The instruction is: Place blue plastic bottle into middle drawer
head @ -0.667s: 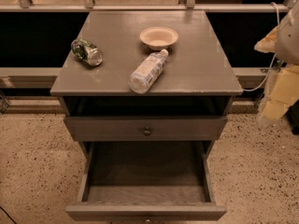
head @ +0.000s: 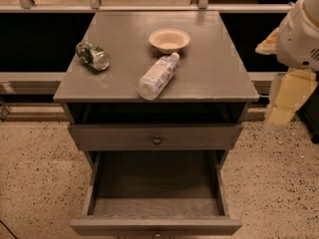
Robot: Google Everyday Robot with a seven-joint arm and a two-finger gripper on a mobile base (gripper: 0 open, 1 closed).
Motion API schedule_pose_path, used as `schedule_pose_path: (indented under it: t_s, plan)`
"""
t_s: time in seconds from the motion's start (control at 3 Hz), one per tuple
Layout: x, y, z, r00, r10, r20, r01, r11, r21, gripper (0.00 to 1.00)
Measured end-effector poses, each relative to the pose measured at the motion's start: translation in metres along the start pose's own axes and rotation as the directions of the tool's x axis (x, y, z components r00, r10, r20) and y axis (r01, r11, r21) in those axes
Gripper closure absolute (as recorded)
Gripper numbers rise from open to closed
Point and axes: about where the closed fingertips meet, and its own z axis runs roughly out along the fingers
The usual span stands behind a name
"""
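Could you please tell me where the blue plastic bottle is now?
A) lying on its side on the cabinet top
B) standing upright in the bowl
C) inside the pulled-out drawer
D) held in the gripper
A: the blue plastic bottle lies on its side on the cabinet top, cap near the bowl, while the gripper hangs beside the cabinet, apart from it.

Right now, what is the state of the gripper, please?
Gripper: right of the cabinet; open. Blue plastic bottle lies on the cabinet top.
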Motion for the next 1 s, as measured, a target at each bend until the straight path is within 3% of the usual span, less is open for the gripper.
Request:
schedule_pose_path:
  t_s: [0.33, 0.67, 1.0]
  plan:
    - [-0.054, -0.012, 0.03, 0.965, -0.261, 0.014, 0.261, 0.9649, 0.028, 0.0]
    - [-0.1, -0.009, 0.041, 0.865, -0.486, 0.125, 0.471, 0.8726, 0.129, 0.0]
    - [-0.097, -0.009, 0.039, 0.855, -0.507, 0.109, 0.494, 0.86, 0.127, 0.0]
